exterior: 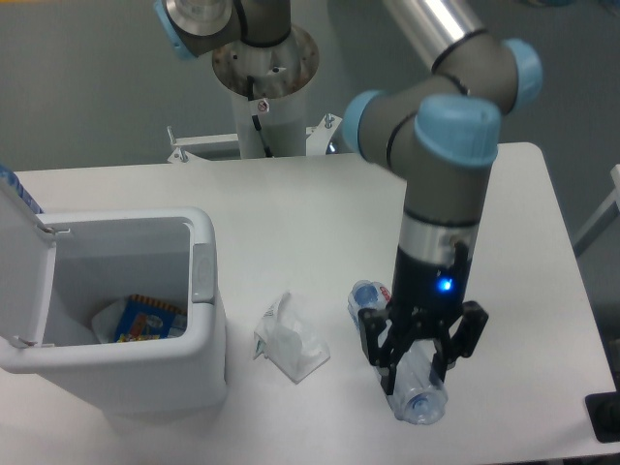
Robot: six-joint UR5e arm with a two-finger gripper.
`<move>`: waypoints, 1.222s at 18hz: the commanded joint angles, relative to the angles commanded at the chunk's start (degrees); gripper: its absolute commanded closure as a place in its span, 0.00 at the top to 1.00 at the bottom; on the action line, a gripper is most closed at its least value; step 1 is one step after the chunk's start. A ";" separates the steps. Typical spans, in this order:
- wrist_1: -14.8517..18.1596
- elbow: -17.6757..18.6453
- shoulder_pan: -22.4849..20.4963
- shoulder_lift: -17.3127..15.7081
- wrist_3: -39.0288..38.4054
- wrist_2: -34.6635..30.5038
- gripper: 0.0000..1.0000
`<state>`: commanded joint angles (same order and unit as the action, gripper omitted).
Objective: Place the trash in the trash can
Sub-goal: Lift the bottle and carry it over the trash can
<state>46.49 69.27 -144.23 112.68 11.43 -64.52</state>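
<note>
The crushed clear plastic bottle is gripped across its middle by my gripper, which is shut on it and appears raised above the table at the front right. The bottle's cap end sticks out behind the wrist. The crumpled white wrapper lies on the table, left of the gripper and apart from it. Further left stands the white trash can, with its flip lid swung open to the left.
A blue and orange printed packet lies inside the can on something white. The arm's base column rises behind the table's far edge. A dark object sits at the front right corner.
</note>
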 joint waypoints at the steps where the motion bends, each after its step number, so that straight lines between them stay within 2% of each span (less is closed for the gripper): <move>1: 0.00 -0.79 0.17 -0.62 -0.09 0.44 0.62; 5: -0.09 -1.85 0.79 -2.73 -2.37 2.55 0.62; 8: -0.09 -1.85 2.98 -3.78 -2.81 2.55 0.62; 11: -0.09 -1.85 5.62 -4.75 -4.13 2.55 0.62; 17: -1.49 -1.15 14.49 -4.84 -4.22 2.29 0.60; 22: -1.58 -0.54 17.83 -5.63 -4.22 2.38 0.60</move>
<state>44.91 68.73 -126.39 107.05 7.20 -62.14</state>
